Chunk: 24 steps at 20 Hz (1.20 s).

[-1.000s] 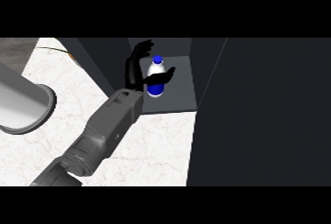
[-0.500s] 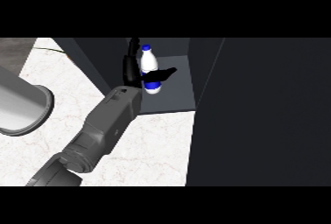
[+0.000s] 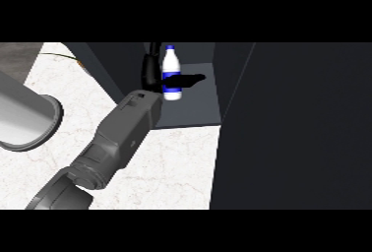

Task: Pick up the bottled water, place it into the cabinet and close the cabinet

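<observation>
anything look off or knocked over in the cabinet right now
Nothing stands out. The bottled water stands upright on the cabinet floor, blue cap on, nothing spilled. The left hand sits beside it, thumb reaching across its blue label. The cabinet door is open.

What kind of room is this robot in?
Probably a kitchen. There is a white marble counter, a dark cabinet standing open on it, and a water bottle inside the cabinet, with the robot's left hand by it. A big grey round thing shows at the left.
</observation>
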### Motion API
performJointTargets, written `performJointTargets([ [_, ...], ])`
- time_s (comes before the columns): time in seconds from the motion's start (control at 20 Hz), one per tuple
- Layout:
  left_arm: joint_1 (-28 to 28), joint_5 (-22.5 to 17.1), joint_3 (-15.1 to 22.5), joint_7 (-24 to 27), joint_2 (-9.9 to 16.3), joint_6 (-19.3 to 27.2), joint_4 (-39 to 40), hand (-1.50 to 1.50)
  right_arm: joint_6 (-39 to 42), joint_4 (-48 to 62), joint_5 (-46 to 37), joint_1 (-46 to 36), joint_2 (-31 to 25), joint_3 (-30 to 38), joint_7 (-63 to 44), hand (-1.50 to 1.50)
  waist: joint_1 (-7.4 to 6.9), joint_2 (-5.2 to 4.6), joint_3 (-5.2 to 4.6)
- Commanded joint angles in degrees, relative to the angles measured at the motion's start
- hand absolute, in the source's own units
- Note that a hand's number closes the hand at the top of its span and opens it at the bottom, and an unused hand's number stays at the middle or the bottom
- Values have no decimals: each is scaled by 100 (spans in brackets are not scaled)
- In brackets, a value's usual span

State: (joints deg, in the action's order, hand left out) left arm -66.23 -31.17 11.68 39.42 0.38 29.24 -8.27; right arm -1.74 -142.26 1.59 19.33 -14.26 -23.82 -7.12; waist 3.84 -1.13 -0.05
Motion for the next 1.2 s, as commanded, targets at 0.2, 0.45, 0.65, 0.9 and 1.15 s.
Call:
performJointTargets([
  [0.2,-124,-123,-132,66,-38,-1444,-424,-150,-110,-468,-77,103,70,-157,-329,-150,-100,51,-1],
  [0.45,312,-397,20,-125,-38,-1631,-1081,-150,104,-304,173,197,-92,281,-105,-150,-230,113,7],
  [0.65,943,-689,461,-206,-38,-1538,-1929,-150,102,-329,206,-23,-37,398,-242,-150,-306,130,6],
  [0.9,2026,-667,1105,-489,-38,-1135,-3394,150,90,-666,121,266,-140,288,-372,-150,-412,180,8],
  [1.15,3069,-352,1366,-910,1,-788,-4688,150,96,-793,-254,159,-269,96,-519,-150,-502,192,4],
])
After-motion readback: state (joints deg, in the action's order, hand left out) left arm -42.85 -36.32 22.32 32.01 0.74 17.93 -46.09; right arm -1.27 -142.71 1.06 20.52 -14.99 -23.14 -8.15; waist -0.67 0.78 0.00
